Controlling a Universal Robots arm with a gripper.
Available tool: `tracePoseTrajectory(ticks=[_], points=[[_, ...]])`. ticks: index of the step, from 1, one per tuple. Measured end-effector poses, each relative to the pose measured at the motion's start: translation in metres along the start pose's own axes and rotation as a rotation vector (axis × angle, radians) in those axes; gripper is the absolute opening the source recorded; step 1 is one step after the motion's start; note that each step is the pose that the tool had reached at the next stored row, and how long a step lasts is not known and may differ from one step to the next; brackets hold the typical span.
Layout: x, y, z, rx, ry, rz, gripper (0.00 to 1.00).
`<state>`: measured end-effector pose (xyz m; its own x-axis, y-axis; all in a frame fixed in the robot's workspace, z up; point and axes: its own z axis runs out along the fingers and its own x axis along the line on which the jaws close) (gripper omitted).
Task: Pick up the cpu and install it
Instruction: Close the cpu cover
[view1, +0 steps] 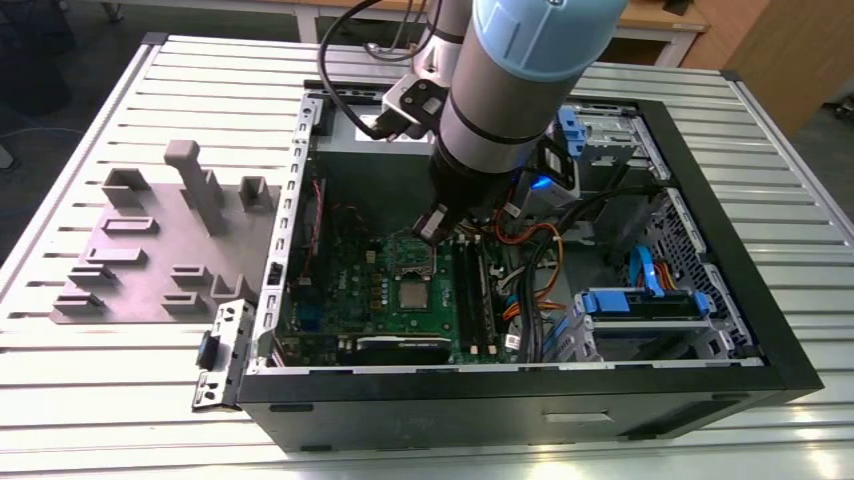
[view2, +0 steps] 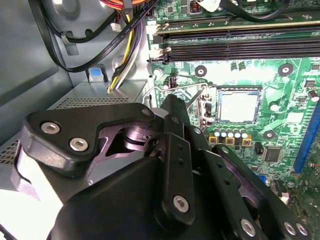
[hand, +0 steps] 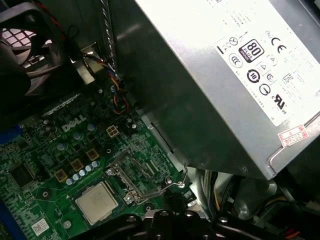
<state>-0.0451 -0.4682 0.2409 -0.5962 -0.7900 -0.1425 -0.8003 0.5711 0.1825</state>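
Black gripper linkages, studded with silver bolts, crowd the foreground of the second wrist view; the fingertips are cut off, but the tool is shut and not holding anything. Beyond them lies a green motherboard.

On it, the cpu, a small dull silver square, sits flat inside its socket, seemingly already placed. In the first wrist view the cpu lies just beside the raised metal socket frame, which looks open, with its thin wire lever sticking up. That suggests the chip is seated but not yet clamped.

From the exterior view, the robot arm reaches down into an open computer case on a slatted table, its lower end near the socket. The cpu lies at roughly six o'clock from that end. At nine o'clock from the case stands a grey block fixture.

A large silver power supply blocks much of the first wrist view.
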Motion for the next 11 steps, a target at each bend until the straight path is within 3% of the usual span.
tracePoseTrajectory(ticks=[11], points=[[0.0025, -0.0017, -0.0029, 0.0047, 0.0072, -0.002, 0.11]])
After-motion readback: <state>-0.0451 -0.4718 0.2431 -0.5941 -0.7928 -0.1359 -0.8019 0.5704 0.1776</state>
